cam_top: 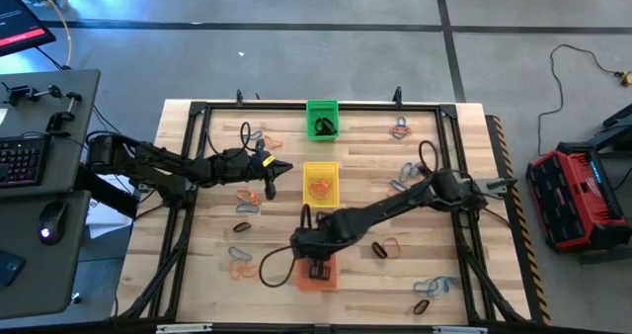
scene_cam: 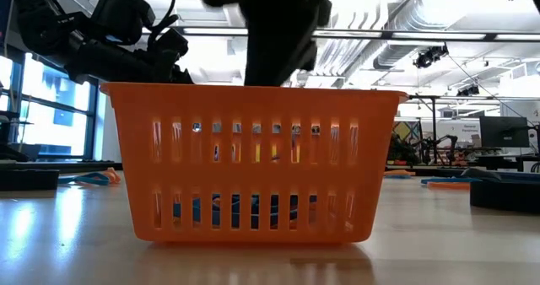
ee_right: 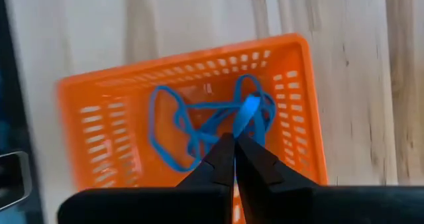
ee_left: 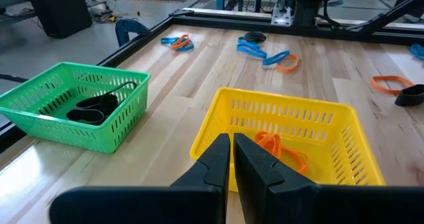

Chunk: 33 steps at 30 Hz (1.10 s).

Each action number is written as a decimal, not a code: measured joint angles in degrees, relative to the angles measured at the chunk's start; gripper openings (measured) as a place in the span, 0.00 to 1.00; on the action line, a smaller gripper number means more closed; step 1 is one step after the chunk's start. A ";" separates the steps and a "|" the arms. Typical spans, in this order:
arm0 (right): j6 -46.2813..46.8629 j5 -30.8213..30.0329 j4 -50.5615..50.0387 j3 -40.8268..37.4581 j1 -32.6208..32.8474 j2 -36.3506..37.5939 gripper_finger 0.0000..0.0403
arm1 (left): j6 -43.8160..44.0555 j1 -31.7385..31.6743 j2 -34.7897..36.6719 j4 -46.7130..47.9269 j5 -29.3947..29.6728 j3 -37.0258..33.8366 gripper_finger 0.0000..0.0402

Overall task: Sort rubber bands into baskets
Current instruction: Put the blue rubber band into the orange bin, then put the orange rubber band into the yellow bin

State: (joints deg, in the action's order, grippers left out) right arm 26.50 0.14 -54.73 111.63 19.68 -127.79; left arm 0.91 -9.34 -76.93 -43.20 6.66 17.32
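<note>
Three baskets stand in a row down the table's middle: green (cam_top: 322,120) at the far side, yellow (cam_top: 320,181), and orange (cam_top: 316,275) nearest the front edge. The orange basket (ee_right: 192,111) holds blue rubber bands (ee_right: 175,128). The yellow one (ee_left: 291,128) holds orange bands (ee_left: 278,148), and the green one (ee_left: 73,105) holds black bands (ee_left: 93,108). My right gripper (ee_right: 232,144) is above the orange basket, shut on a blue rubber band (ee_right: 249,112). My left gripper (ee_left: 232,151) waits shut and empty just left of the yellow basket. My right gripper pinches a blue rubber band between its two fingertips, from above, pointing steeply down. A short bright stretch of the band (ee_right: 250,108) sticks out past the fingertips, over the inside of the orange basket. I cannot tell whether the band touches those lying in the basket.
Loose rubber bands (cam_top: 387,247) lie scattered on the wooden table: at the far right (cam_top: 399,129), far left (cam_top: 255,134), left (cam_top: 247,201), near left (cam_top: 237,268), near right (cam_top: 434,287) and beside the right arm. A black frame (cam_top: 464,117) rims the table.
</note>
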 joint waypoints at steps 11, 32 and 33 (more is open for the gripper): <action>-2.89 0.98 0.26 -0.07 -0.76 -2.49 0.04 | 0.11 0.00 0.01 0.12 0.00 0.00 0.03; -8.92 -6.59 -7.10 7.87 1.52 -1.31 0.04 | 0.52 0.00 0.00 0.07 0.00 0.00 0.03; -9.64 -6.69 -6.94 7.35 1.61 -1.31 0.03 | 0.52 0.00 0.01 0.09 0.00 0.00 0.03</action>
State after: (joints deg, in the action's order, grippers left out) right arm 16.86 -6.55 -61.68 118.99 21.28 -129.10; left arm 1.43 -9.34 -76.92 -43.11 6.66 17.32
